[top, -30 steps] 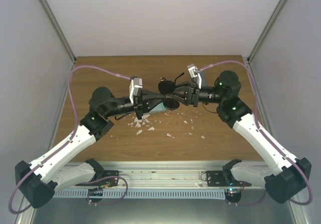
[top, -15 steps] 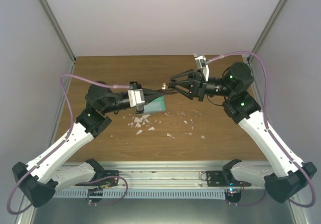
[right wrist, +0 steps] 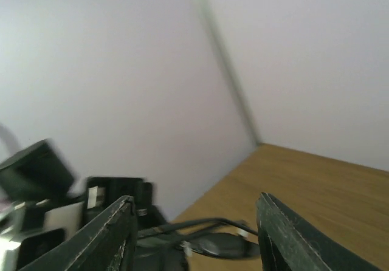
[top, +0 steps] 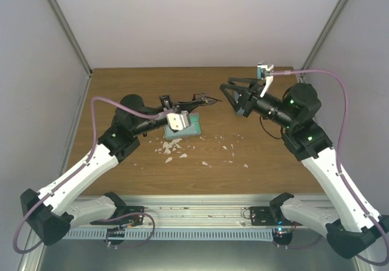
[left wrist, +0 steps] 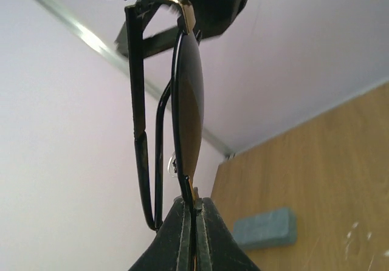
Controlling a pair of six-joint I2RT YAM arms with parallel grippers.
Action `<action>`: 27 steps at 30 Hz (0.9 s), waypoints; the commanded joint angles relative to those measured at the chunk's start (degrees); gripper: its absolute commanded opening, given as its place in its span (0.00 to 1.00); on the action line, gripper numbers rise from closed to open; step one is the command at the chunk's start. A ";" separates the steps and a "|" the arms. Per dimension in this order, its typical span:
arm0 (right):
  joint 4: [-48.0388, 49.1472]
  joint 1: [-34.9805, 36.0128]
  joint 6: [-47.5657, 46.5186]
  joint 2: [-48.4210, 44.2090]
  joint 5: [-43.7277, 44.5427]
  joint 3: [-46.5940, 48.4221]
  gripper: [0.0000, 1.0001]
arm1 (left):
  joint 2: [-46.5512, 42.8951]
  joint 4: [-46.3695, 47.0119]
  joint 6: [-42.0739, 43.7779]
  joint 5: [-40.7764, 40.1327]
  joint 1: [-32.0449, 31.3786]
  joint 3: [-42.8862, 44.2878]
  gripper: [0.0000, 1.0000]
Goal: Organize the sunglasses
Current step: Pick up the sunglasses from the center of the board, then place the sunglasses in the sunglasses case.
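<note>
One pair of sunglasses, thin dark wire frame with dark lenses, is held off the table by my left gripper, which is shut on the frame's edge. In the left wrist view the sunglasses stand edge-on above the closed left gripper. My right gripper is open and empty just right of the glasses, not touching them. In the right wrist view the sunglasses lie low between the spread fingers of the right gripper.
A blue-grey case with green lining lies on the wooden table under my left wrist; another blue-grey box shows in the left wrist view. Small white scraps are scattered in front of it. Walls close in the back and sides.
My right gripper let go of the sunglasses, opened and drew back to the right. My left gripper kept hold of the glasses and turned its wrist.
</note>
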 commanded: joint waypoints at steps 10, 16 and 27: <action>-12.67 0.06 3.27 1.38 30.96 -12.16 0.56 | 9.07 -14.34 11.31 -37.12 -3.20 -4.83 0.00; -12.11 -0.53 4.83 0.56 31.48 -17.17 0.56 | 12.63 -17.65 6.34 -41.93 -5.74 -5.78 0.00; -10.92 -2.06 5.78 -2.56 30.69 -22.35 0.58 | 24.83 -25.97 3.71 -46.72 -6.14 -3.03 0.00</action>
